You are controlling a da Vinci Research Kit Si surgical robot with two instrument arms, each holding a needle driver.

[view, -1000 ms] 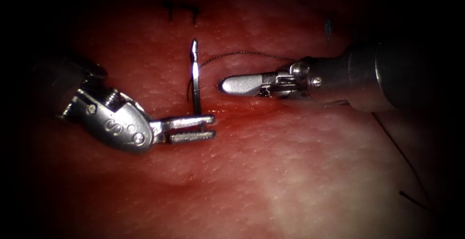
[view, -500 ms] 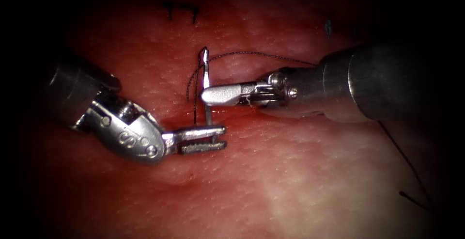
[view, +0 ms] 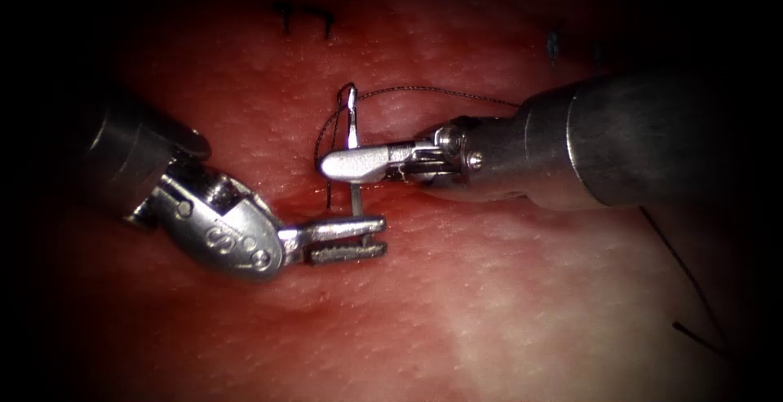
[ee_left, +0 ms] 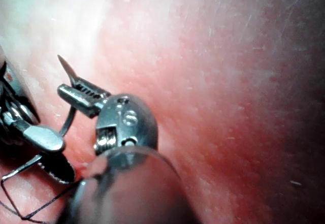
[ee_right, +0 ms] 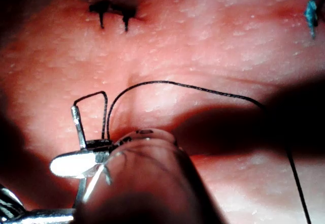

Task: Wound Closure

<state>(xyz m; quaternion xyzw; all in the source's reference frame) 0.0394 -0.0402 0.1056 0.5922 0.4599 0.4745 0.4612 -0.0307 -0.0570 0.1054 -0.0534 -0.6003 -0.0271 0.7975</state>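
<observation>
**Needle upright between two drivers**

While my left tool's fingers (view: 349, 239) are closed on the needle's (view: 352, 137) lower part, gripping it, my right tool's fingers (view: 347, 163) are still open around its mid-curve. The needle stands near-vertical, clear of the tissue (view: 506, 288) at the cut, thread (view: 424, 90) trailing right from its upper end. Left is the only hold.

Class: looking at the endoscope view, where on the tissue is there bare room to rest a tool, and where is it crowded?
Bare tissue lies below the left tool and above the thread. It is crowded at the centre: the right tool's open jaws are around the upright needle mid-shaft, with the left tool's closed jaws gripping its lower part.
</observation>
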